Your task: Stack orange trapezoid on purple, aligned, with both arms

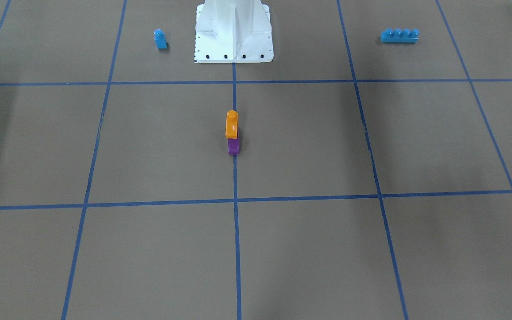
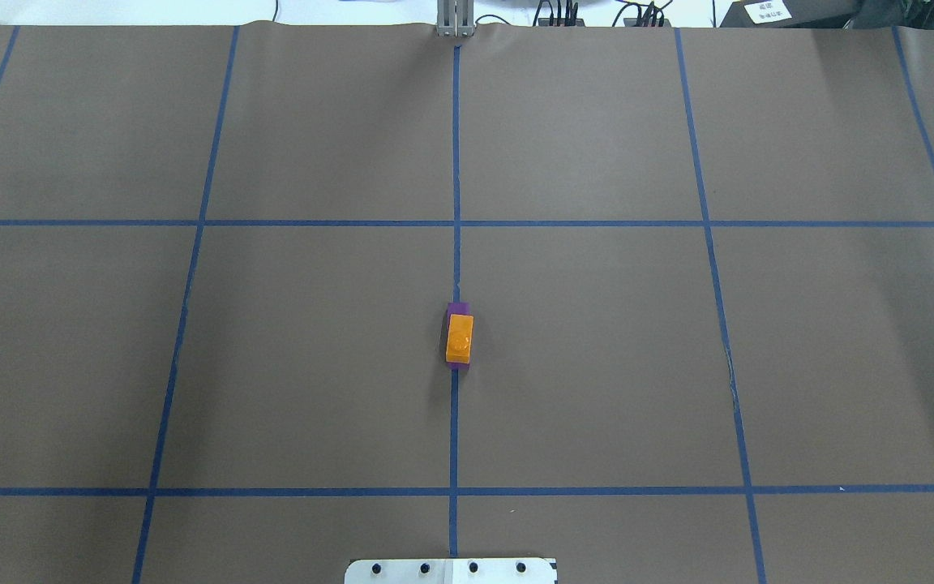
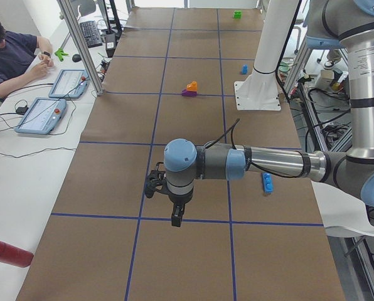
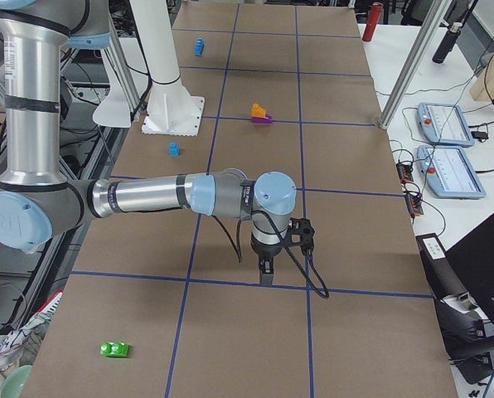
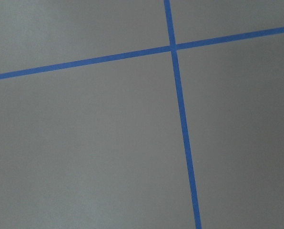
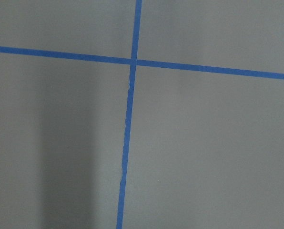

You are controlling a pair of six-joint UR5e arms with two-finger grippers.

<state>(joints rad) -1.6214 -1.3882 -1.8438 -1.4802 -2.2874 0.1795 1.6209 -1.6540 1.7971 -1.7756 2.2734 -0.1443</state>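
Observation:
The orange trapezoid (image 1: pixel 232 124) sits on top of the purple brick (image 1: pixel 234 146) on the centre tape line, stud up. From overhead the orange trapezoid (image 2: pixel 459 338) covers most of the purple brick (image 2: pixel 458 307), with purple edges showing at both ends. No gripper touches them. My left gripper (image 3: pixel 176 216) hangs over the paper far from the stack, seen only in the exterior left view. My right gripper (image 4: pixel 266 272) hangs likewise, seen only in the exterior right view. I cannot tell whether either is open or shut. Both wrist views show only brown paper and blue tape.
A small blue single-stud brick (image 1: pixel 160 39) and a long blue brick (image 1: pixel 399 35) lie on either side of the white pedestal (image 1: pixel 234 35). A green brick (image 4: pixel 114 349) lies at the right end. An operator (image 3: pixel 11 53) sits at a side table with control tablets (image 3: pixel 41 115).

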